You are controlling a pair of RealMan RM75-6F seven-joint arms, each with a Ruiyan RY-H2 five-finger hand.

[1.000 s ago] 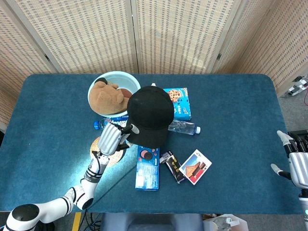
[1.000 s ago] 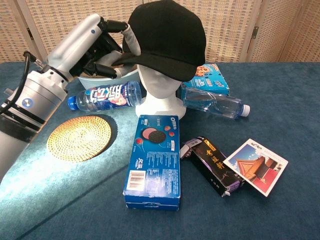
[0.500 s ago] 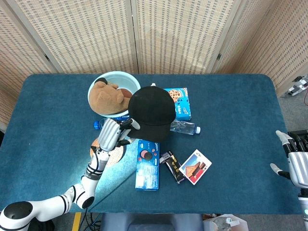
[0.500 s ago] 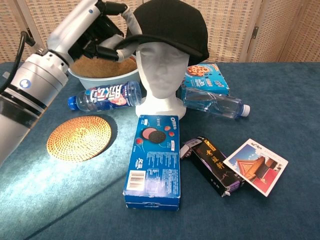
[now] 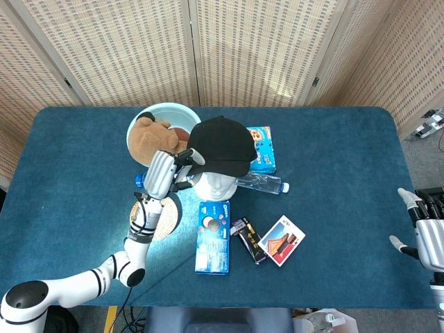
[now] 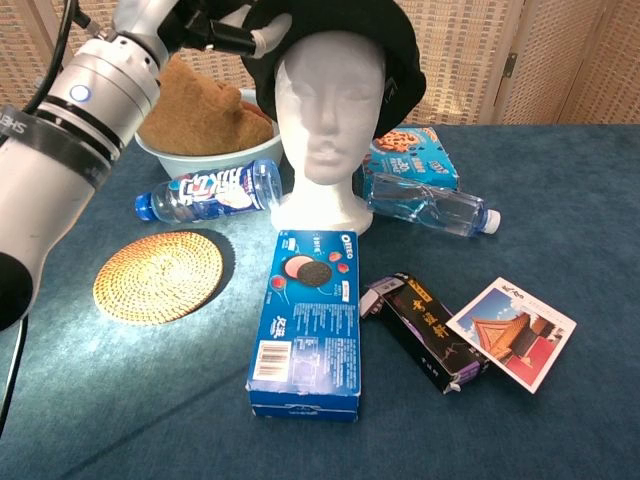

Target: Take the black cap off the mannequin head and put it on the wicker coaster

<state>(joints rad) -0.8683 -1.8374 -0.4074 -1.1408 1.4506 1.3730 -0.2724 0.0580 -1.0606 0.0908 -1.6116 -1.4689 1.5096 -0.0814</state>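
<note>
On the blue table, the mannequin head wears the black cap tipped up and back, its brim pinched by the left hand. The wicker coaster lies below-left of that hand. The right hand, fingers apart, holds nothing, well apart.

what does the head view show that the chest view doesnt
Only the head view shows the right hand, open at the table's right edge, and the whole table outline. Only the chest view shows the mannequin head face-on, its face fully uncovered, and the Oreo box print. Both show the left hand gripping the black cap lifted at the front, the wicker coaster bare, and the bowl with the plush bear.
</note>
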